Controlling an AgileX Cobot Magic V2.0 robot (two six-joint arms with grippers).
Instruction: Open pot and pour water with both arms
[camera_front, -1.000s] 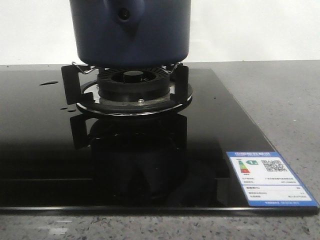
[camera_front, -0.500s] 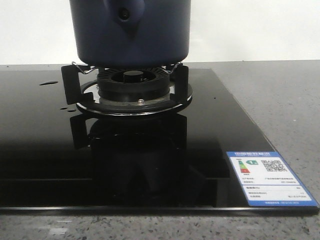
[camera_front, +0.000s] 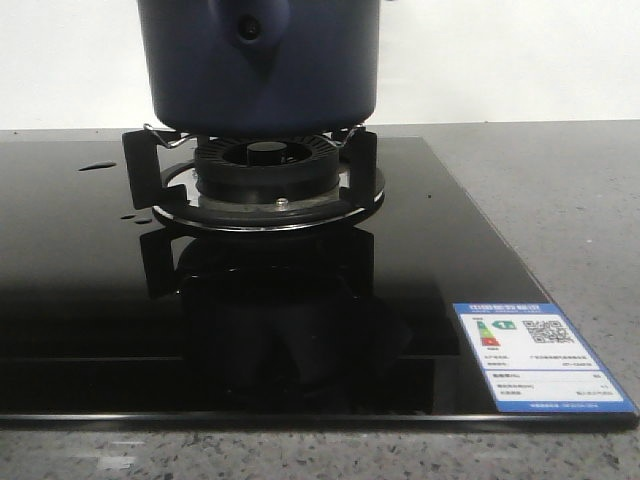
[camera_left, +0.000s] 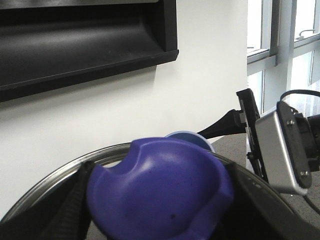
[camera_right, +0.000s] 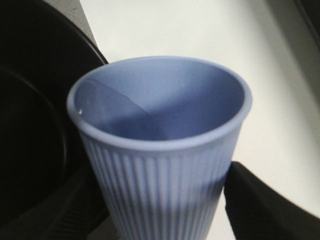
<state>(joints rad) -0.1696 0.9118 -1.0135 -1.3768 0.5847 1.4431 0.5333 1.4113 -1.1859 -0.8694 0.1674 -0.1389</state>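
The left gripper (camera_left: 157, 227) is closed on the purple lid knob (camera_left: 160, 192), its dark fingers (camera_left: 75, 205) pressed to either side of it. The lid's steel rim (camera_left: 60, 172) arcs behind the knob, so this arm holds the lid, though the view does not show whether the lid is seated on the pot or lifted off it. The right gripper (camera_right: 160, 220) is clamped around the lower part of a light blue ribbed cup (camera_right: 160, 150), which stands upright with its mouth open; no clear water line can be read inside it. In the right wrist view a dark curved edge, probably the pot's rim, lies just beside the cup. The navy pot (camera_front: 260, 65) sits on the burner grate (camera_front: 255, 170) of the black glass cooktop (camera_front: 90, 300), its handle mount facing the front camera. Neither arm shows in the front view. The pour turns on the cup standing right beside the pot; the right arm is the nearer one for tipping, once the left arm has the lid clear.
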